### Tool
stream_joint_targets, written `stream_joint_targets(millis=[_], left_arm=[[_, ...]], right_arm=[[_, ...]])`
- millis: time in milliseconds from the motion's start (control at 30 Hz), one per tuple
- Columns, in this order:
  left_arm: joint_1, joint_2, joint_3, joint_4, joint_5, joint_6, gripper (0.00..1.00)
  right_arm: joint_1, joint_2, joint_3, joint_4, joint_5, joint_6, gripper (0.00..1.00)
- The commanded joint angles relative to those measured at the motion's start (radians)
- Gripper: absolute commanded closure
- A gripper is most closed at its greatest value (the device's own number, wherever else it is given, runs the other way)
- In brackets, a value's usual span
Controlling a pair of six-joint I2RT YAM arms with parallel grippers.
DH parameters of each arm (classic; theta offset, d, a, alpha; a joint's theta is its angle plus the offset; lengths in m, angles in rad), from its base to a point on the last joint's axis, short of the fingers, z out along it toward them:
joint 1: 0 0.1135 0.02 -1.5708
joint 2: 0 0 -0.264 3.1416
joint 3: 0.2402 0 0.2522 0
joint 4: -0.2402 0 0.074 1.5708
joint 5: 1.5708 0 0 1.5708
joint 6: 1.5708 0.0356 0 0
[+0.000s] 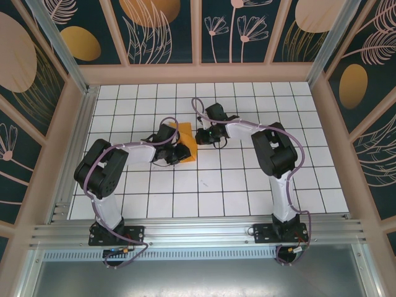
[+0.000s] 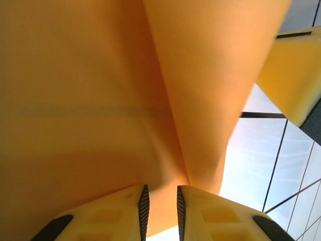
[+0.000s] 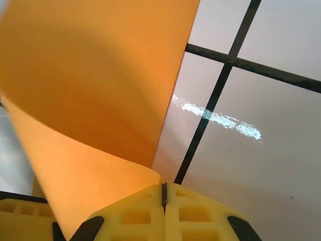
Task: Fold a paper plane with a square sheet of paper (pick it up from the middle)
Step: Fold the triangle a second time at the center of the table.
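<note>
The left gripper (image 2: 160, 206) was still part open at a fold of the paper (image 2: 100, 100); the right gripper (image 3: 163, 193) was clenched at its curled edge, the paper raised off the table (image 3: 261, 75) between them. Shallow bites could let it slip or crease crookedly if the arms pulled apart.

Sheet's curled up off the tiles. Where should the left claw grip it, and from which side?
Probably pinch the square sheet of paper at its raised fold, left claw coming from the sheet's left edge: the ridge points straight between its pads.
</note>
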Motion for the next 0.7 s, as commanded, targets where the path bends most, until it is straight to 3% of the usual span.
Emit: stream_joint_targets(millis=[0, 400, 667], left_arm=[[-0.007, 0.024, 0.019, -0.090, -0.029, 0.037, 0.76], [-0.007, -0.015, 0.038, -0.103, -0.049, 0.055, 0.79], [0.009, -0.155, 0.030, -0.123, -0.179, 0.044, 0.75]], right_arm=[[0.006, 0.024, 0.037, -0.034, 0.002, -0.041, 0.98], [0.012, -0.006, 0.019, -0.037, 0.000, -0.043, 0.98], [0.021, -0.144, -0.161, -0.011, 0.038, 0.014, 0.98]])
